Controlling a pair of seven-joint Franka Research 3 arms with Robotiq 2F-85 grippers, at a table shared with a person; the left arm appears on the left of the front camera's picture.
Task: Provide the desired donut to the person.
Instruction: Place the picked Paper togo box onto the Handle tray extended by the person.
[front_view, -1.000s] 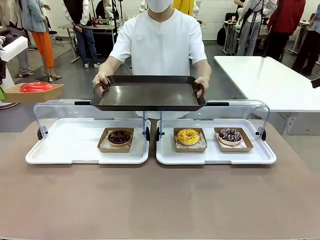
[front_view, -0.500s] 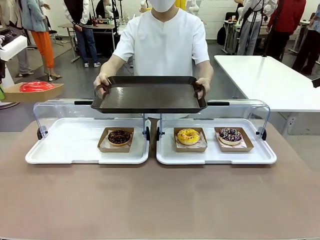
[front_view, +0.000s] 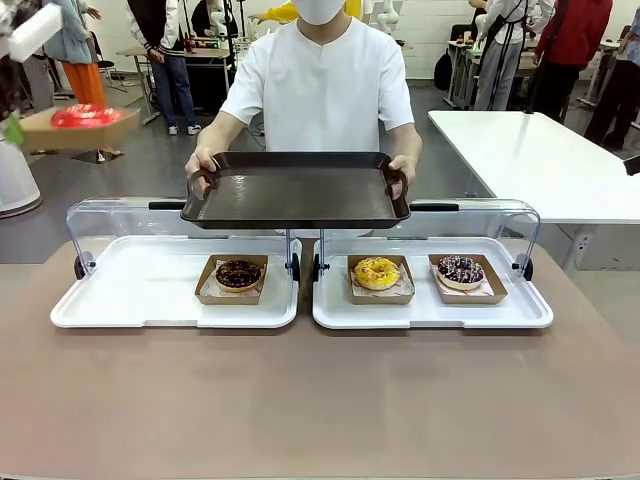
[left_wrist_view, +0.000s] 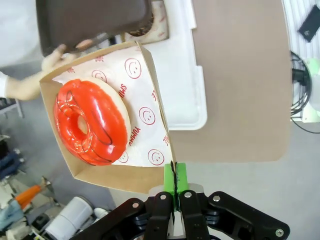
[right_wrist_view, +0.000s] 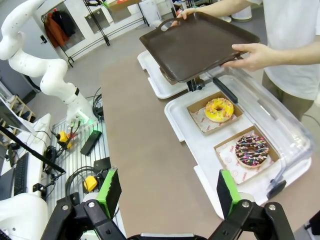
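The box (left_wrist_view: 120, 177), pinched by one wall in the left fingers (left_wrist_view: 181, 180), could be tilted, spilling the red donut (left_wrist_view: 90, 122); right fingers (right_wrist_view: 111, 192) were spread

R hand (right_wrist_view: 168, 193) fingers wide apart; person (right_wrist_view: 295, 45) holds tray (right_wrist_view: 200, 45) (dark).

Lighting is bright, even and from overhead. Shadows beside the white trays (front_view: 130, 285) are faint. Soft glare shows on the dark tray (front_view: 296, 192) and the red donut (left_wrist_view: 90, 122). In the front view the donut's box (front_view: 75, 130) is motion-blurred. The wrist views bend at their edges.
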